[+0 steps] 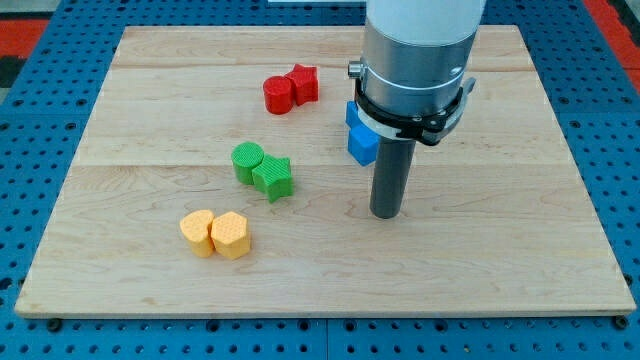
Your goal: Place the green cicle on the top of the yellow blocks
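Pincer-less, my tip (386,214) stands beside half-hidden blue blocks (362,144).

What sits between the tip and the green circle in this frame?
In the camera view, the green star lies between my tip and the green circle, touching the circle's right side. From tip to star the board is bare.

Colour key: pale, light-grained wooden board (150,90) on a blue perforated base (40,110); green circle (247,160) and green star (273,179); two yellow blocks (198,232) (231,235); red cylinder (278,95) and red star (303,83); blue block (360,140); dark grey rod ending in my tip (386,215), beneath a silver-grey arm housing (415,50).
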Controlling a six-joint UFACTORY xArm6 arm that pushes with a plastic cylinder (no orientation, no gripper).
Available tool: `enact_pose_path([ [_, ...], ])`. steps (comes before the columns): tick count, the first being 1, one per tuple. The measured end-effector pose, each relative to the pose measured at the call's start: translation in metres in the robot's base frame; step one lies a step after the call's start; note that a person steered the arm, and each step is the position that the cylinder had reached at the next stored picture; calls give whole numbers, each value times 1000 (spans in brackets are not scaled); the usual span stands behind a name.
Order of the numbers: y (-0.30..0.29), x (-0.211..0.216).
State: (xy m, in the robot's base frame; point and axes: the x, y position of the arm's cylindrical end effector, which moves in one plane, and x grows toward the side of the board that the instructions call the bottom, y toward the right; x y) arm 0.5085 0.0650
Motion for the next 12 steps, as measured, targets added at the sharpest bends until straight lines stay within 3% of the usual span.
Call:
enact_pose_path([
  [3,0,0],
  [6,-45,83],
  [8,-86,93],
  [9,-47,69],
  [10,-2,-11],
  [12,-106,-78],
])
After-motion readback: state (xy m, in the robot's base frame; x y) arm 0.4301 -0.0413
